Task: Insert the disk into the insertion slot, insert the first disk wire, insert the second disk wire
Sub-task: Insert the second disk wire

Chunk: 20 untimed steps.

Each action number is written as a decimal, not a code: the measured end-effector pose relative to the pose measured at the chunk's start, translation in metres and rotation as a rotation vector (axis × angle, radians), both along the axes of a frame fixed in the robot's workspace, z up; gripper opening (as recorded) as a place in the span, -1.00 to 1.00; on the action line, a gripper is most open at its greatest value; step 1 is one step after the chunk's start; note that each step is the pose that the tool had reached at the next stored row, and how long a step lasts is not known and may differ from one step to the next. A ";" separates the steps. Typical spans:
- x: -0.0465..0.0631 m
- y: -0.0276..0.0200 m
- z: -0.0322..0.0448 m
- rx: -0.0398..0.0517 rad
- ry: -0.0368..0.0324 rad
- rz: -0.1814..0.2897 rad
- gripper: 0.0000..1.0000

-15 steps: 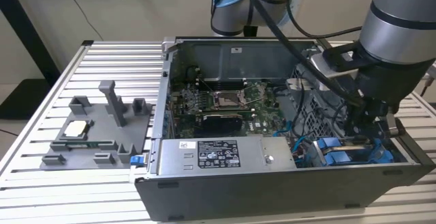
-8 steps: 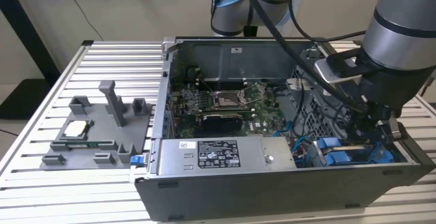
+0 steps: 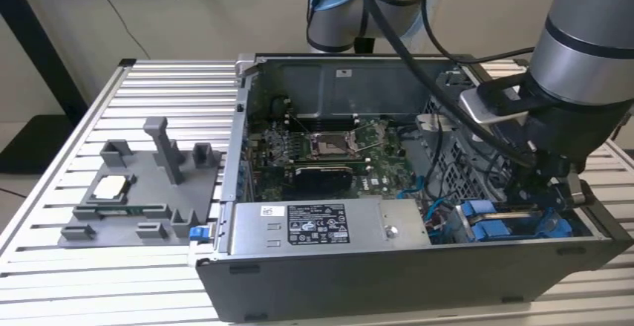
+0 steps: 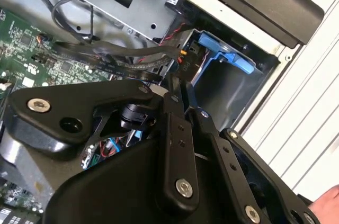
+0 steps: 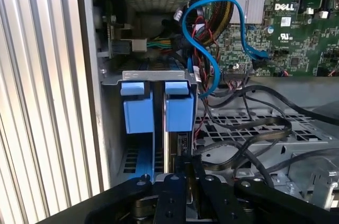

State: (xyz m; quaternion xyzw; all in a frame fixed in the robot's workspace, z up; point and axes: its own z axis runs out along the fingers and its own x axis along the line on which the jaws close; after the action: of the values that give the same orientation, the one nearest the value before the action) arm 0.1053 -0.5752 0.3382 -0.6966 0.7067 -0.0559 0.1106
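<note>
Two blue carrier tabs [image 5: 159, 106] stand side by side in the grey drive cage [image 5: 114, 123]; a blue cable [image 5: 212, 33] loops beyond, beside the green motherboard [image 5: 286, 28].

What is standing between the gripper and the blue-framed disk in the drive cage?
Nothing visible does. In the first wrist view the gripper is close at the edge of the disk, which already sits in the insertion slot. The blue cable and the black cables run alongside, not between them.
</note>
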 end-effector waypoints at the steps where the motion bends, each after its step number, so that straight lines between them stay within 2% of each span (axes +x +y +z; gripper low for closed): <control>1: 0.000 0.0000 -0.0004 0.0000 0.0000 0.000 -0.68; 6: 0.000 0.0000 -0.0040 -0.0016 0.0001 0.000 -0.68; 8: 0.000 0.0001 -0.0056 0.0008 0.0000 0.000 -0.68; 10: 0.000 0.0000 -0.0056 -0.0001 -0.0001 0.000 -0.68; 13: 0.000 -0.0001 -0.0094 -0.0021 -0.0002 0.000 -0.68; 15: 0.000 0.0000 -0.0105 -0.0002 -0.0003 0.000 -0.65; 17: 0.000 0.0001 -0.0066 0.0030 -0.0003 0.000 -0.65; 18: 0.000 0.0000 -0.0023 0.0023 0.0000 0.000 -0.53; 20: 0.000 0.0000 0.0067 0.0010 0.0014 0.000 -0.53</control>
State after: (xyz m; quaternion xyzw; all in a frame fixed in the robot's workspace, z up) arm 0.1053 -0.5752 0.3449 -0.6965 0.7068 -0.0551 0.1105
